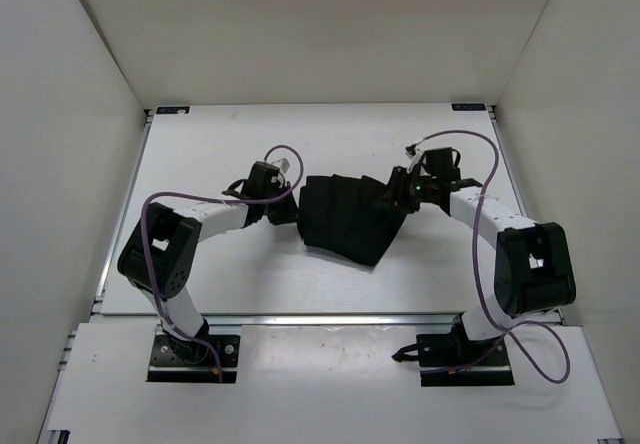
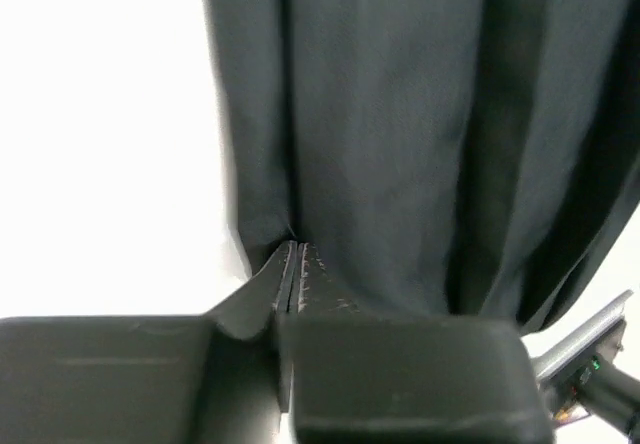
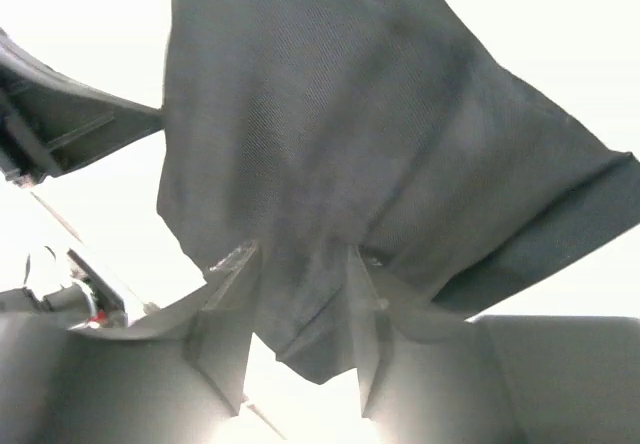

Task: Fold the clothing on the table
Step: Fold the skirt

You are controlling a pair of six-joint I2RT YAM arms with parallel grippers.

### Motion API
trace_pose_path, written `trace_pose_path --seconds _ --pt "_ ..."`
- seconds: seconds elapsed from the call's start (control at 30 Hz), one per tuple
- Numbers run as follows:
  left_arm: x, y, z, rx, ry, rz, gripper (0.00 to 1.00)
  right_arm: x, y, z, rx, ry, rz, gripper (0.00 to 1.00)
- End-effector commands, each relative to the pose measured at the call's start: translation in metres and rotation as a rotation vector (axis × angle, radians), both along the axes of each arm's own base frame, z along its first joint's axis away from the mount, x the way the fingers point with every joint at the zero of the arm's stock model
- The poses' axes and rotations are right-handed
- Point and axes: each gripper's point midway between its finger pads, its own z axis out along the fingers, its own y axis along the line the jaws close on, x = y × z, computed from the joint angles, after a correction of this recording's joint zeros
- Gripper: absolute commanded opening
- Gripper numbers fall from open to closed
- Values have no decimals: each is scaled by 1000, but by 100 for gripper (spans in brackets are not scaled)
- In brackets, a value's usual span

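The clothing (image 1: 350, 219) is at the middle of the table (image 1: 250, 284), between the 2 arms. The left gripper (image 2: 293, 264) is pinched tight on its left edge. The right gripper (image 3: 300, 264) is open at its right side. From above, both pairs of fingertips are lost against the black fabric, and each wrist view cuts off most of the clothing.

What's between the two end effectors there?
Only the black clothing, stretched from the left end effector to the right end effector, the left one pinching an edge, the right one open. The top view shows it best.
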Motion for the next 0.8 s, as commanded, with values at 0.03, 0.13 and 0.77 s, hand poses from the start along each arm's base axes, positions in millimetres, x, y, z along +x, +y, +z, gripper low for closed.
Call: trace_pose_path --seconds 0.03,0.13,0.77 --pt "40 12 64 11 -161 31 32 27 0 93 89 -248 68 52" --pt "49 33 95 89 -208 49 76 38 -14 126 52 -305 54 57" --pt "-77 162 55 507 -7 154 99 -31 -78 13 -346 -3 11 38"
